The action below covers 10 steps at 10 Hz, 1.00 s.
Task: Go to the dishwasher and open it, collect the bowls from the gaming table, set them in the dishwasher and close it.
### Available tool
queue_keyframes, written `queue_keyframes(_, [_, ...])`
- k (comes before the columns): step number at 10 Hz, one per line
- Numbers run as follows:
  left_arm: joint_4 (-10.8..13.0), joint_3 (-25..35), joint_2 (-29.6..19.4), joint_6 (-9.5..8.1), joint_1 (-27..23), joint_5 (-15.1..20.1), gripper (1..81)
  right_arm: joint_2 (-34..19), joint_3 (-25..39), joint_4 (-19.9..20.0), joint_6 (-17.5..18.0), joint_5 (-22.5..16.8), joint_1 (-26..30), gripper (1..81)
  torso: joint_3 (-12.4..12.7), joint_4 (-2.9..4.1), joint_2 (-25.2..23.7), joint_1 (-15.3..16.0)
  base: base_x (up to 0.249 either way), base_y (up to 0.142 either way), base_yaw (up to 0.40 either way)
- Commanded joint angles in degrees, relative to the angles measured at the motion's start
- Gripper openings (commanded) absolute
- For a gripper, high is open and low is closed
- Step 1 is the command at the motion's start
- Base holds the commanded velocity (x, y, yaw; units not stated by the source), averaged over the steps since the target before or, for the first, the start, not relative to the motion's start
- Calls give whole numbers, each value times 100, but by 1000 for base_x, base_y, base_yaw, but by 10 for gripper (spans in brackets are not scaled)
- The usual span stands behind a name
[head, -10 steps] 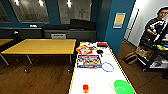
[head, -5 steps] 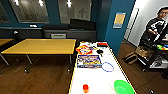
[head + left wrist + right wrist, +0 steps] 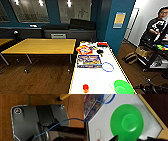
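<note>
Collecting bowls now: my right fingers (image 3: 131,139), state can't tell, hang over the green bowl (image 3: 127,122) on the white surface (image 3: 102,120); next I'd lower & pinch its rim.

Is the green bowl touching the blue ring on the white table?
Apart. The right wrist view shows bare white tabletop between the green bowl and the blue ring.
</note>
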Motion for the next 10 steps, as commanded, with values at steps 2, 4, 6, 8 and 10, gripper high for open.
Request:
queue_keyframes(2, [-7,-1,-38,0,-133,249,811,-5,-333,223,119,-388,839,811,-584,0,0,-2,0,0,0])
queue_keyframes(4, [-7,-1,-29,0,-133,241,811,3,-385,223,128,-388,857,811,-350,0,2,0,0,0,0])
queue_keyframes(6, [-7,-1,-20,0,-133,249,811,55,-507,275,407,-379,857,811,-507,0,7,7,0,0,0])
queue_keyframes(8, [-7,-1,-20,0,-133,249,811,274,-901,284,839,-379,831,811,-531,0,7,7,0,0,0])
queue_keyframes(10, [-7,-1,-29,-9,-133,249,811,504,-1193,232,840,-344,690,811,-533,0,7,7,0,0,0])
